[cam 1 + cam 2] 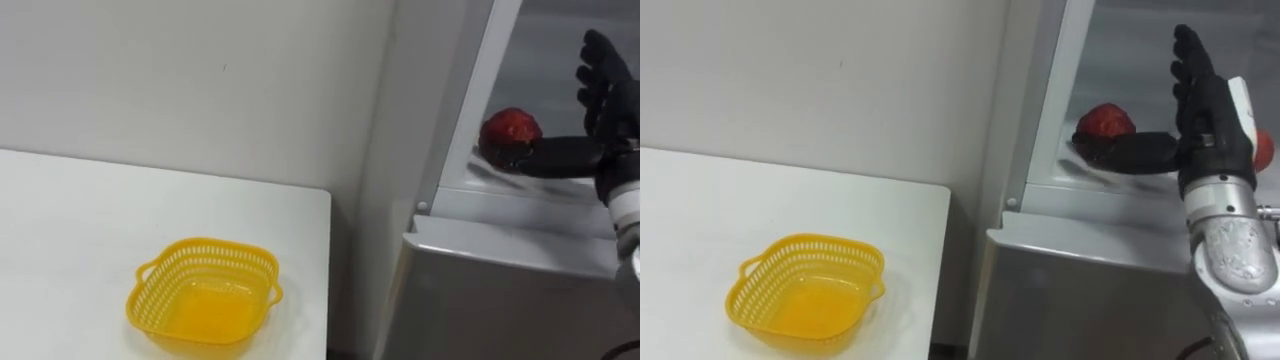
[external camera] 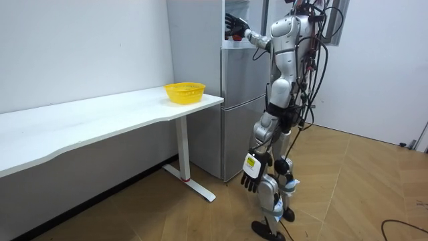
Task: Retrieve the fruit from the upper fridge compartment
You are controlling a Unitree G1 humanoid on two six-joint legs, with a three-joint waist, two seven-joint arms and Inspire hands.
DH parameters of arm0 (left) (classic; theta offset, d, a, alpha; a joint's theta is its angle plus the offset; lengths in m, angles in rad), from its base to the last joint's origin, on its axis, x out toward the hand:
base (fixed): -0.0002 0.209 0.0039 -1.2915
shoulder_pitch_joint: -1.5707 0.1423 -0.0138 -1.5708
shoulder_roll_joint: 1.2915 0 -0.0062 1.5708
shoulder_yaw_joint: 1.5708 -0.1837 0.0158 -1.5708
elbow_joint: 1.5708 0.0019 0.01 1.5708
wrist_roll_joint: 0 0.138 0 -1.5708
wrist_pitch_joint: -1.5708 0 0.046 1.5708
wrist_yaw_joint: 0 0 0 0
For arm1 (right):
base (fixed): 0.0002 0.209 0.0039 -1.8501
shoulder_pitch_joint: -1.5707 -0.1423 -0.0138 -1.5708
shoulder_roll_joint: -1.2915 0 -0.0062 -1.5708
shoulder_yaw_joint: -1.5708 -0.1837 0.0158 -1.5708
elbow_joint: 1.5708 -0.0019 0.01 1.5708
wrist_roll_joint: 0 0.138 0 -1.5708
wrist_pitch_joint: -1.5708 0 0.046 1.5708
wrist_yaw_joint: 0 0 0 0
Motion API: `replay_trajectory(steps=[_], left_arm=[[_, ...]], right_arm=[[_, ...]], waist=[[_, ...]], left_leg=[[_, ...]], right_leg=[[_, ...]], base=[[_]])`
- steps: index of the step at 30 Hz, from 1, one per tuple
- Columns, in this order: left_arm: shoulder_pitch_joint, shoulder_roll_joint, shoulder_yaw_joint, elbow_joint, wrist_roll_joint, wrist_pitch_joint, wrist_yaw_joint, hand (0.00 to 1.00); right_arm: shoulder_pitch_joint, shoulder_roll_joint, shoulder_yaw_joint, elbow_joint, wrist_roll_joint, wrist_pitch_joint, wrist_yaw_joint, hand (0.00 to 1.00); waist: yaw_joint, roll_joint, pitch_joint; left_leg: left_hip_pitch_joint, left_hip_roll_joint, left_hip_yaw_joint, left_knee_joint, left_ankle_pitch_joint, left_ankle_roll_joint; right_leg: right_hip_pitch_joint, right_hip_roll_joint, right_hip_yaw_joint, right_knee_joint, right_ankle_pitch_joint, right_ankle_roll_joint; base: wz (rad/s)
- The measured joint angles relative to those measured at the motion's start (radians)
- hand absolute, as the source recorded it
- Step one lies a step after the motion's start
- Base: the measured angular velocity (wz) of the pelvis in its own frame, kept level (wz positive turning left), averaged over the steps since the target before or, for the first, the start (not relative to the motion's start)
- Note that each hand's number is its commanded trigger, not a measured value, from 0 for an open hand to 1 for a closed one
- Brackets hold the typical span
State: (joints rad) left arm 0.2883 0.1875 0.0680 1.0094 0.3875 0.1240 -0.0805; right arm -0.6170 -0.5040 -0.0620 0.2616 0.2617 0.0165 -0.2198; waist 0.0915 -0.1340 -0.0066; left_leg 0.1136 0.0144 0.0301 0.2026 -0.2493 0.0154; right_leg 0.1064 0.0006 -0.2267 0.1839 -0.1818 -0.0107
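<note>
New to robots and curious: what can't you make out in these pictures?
Underside of the round red fruit: covered by the thumb of the black right hand in both eye views; contact unclear.
A second red thing: mostly behind that hand, right eye view.
The white fridge's upper compartment: cut by top and right edges.

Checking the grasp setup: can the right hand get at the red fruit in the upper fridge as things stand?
Probably yes. The right hand is open inside the upper fridge, its thumb stretched toward the red fruit, with nothing between them.
</note>
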Motion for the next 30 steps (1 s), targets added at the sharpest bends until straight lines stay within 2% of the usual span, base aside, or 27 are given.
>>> replay_trajectory(steps=[5, 8, 13, 17, 24, 29, 30], left_arm=[[0.001, 0.007, 0.008, -0.012, -0.001, 0.008, 0.000, 0.00], [0.002, 0.010, 0.008, -0.017, -0.001, 0.012, -0.003, 0.00], [0.001, 0.017, 0.008, -0.017, -0.001, 0.017, -0.015, 0.00], [-0.003, 0.018, 0.008, -0.017, -0.001, 0.017, -0.015, 0.00], [-0.006, 0.019, 0.009, -0.017, -0.001, 0.019, -0.019, 0.00], [-0.014, 0.023, 0.028, -0.017, 0.000, 0.023, -0.019, 0.00], [-0.014, 0.024, 0.029, -0.016, 0.000, 0.025, -0.019, 0.00]], right_arm=[[-0.003, -0.019, 0.003, 0.056, 0.009, 0.031, 0.035, 0.00], [-0.005, -0.023, 0.003, 0.073, 0.010, 0.037, 0.058, 0.00], [-0.034, -0.025, 0.004, 0.129, 0.019, 0.039, 0.077, 0.00], [-0.037, -0.066, 0.037, 0.134, 0.045, 0.039, 0.103, 0.00], [-0.048, -0.078, 0.055, 0.144, 0.069, 0.039, 0.152, 0.00], [-0.113, -0.083, 0.080, 0.301, 0.085, 0.040, 0.221, 0.00], [-0.117, -0.083, 0.080, 0.318, 0.082, 0.040, 0.229, 0.05]], waist=[[0.005, -0.032, 0.0013], [0.018, -0.039, 0.0034], [0.021, -0.041, 0.0037], [0.026, -0.039, 0.0049], [0.026, -0.040, 0.0049], [0.025, -0.044, 0.0043], [0.024, -0.044, 0.0043]], left_leg=[[0.002, 0.001, -0.009, 0.002, 0.001, -0.001], [0.000, 0.000, -0.009, 0.004, 0.001, -0.001], [-0.005, -0.001, -0.011, 0.005, 0.001, -0.001], [-0.008, -0.002, -0.014, 0.008, 0.001, -0.001], [-0.010, -0.001, -0.013, 0.011, 0.001, -0.001], [-0.015, -0.001, -0.014, 0.019, 0.001, -0.001], [-0.015, -0.001, -0.014, 0.019, 0.001, -0.001]], right_leg=[[0.008, 0.000, -0.009, 0.000, 0.000, 0.000], [0.007, -0.001, -0.009, -0.001, 0.000, 0.000], [0.007, -0.002, -0.011, 0.000, 0.000, 0.000], [0.007, -0.002, -0.011, 0.000, 0.000, 0.000], [0.000, -0.002, -0.009, 0.000, 0.000, 0.000], [0.000, -0.002, -0.007, 0.000, 0.001, -0.001], [0.001, -0.002, -0.009, 0.000, 0.001, -0.002]], base=[[0.07], [0.00], [0.01], [0.02], [0.00], [0.00], [0.00]])
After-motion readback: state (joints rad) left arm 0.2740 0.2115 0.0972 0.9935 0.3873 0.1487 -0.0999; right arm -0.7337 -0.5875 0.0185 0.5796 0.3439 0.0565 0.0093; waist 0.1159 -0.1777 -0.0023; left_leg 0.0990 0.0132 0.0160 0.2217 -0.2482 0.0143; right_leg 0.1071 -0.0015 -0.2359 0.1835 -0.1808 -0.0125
